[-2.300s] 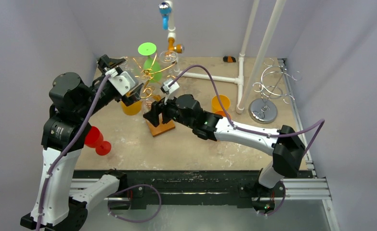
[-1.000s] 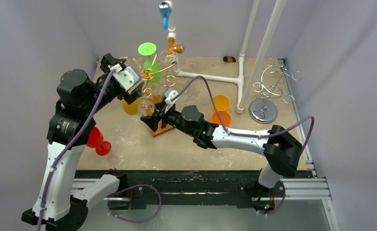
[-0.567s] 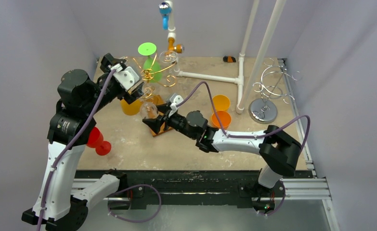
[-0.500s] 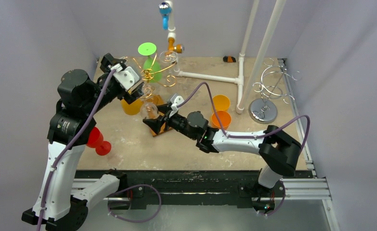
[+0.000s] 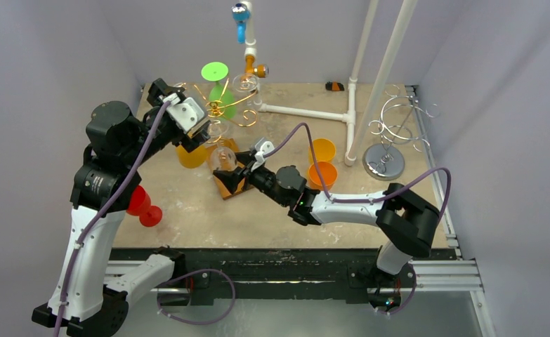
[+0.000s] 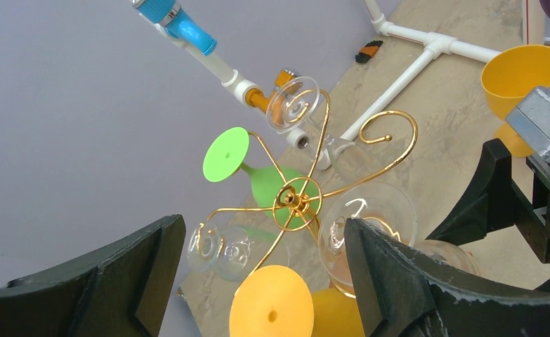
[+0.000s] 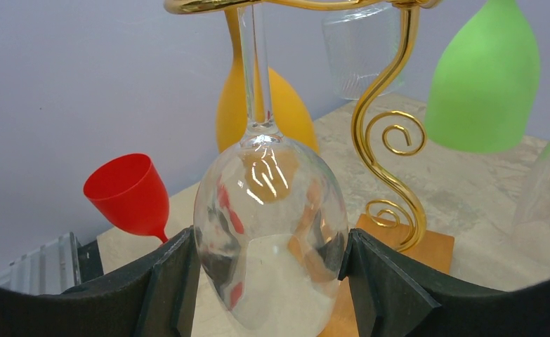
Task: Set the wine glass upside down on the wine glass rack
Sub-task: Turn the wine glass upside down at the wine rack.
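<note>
Seemingly near completion: the right claw [image 7: 268,277] is clamped on the bowl of the glass [image 7: 270,225], one finger against each flank. The glass hangs inverted, its stem rising to a gold arm of the rack [image 7: 388,161]. Judged left to do: seat the foot, release, withdraw. The left claw [image 6: 261,277] gapes wide, holding nothing. The right wrist view shows grip and stem but crops the foot; the left wrist view, from above, shows the rack's hub and arms, not the grip.

My feeds are bright and evenly lit from above, with shadows faint on the mottled beige tabletop [image 5: 208,217]. White glints streak the clear wine glass [image 7: 272,232] up close; the grey wall [image 7: 82,84] behind it looks soft.
</note>
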Controlling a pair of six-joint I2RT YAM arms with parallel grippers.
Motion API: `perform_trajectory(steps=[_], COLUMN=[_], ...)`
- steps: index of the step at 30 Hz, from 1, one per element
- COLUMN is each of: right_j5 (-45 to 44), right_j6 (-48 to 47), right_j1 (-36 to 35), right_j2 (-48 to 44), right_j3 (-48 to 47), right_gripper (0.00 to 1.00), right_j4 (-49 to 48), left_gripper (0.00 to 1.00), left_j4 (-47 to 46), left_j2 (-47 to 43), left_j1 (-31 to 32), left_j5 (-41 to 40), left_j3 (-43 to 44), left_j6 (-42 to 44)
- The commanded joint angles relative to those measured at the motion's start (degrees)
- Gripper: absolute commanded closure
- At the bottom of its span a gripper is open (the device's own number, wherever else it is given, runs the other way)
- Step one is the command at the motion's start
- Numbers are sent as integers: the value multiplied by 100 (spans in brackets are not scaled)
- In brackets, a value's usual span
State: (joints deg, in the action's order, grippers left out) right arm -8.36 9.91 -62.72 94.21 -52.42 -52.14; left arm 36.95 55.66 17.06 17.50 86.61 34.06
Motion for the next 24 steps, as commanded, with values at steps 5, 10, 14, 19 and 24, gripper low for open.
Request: perform_trajectory(steps=[5, 10, 14, 19, 24], right_j5=[-263, -202, -212, -210, -205], right_j6=[123, 138, 166, 200, 221], right_j1=[14, 14, 15, 16, 14], right_j2=[-57, 1, -32, -91, -152], right_j3=[-80, -183, -129, -68, -56], right_gripper=[59, 36, 27, 24, 1], right_j4=[-318, -139, -139, -134, -39], left_gripper=[11, 11, 11, 11, 11], left_j4=[-145, -144, -149, -181, -271], left_j2=[11, 9, -2, 8, 52], left_j1=[17, 17, 17, 17, 17], left_j5=[-141, -141, -148, -191, -223], left_j3=[-13, -75, -260, -569, -758], left_j6=[-59, -22, 73, 175, 240])
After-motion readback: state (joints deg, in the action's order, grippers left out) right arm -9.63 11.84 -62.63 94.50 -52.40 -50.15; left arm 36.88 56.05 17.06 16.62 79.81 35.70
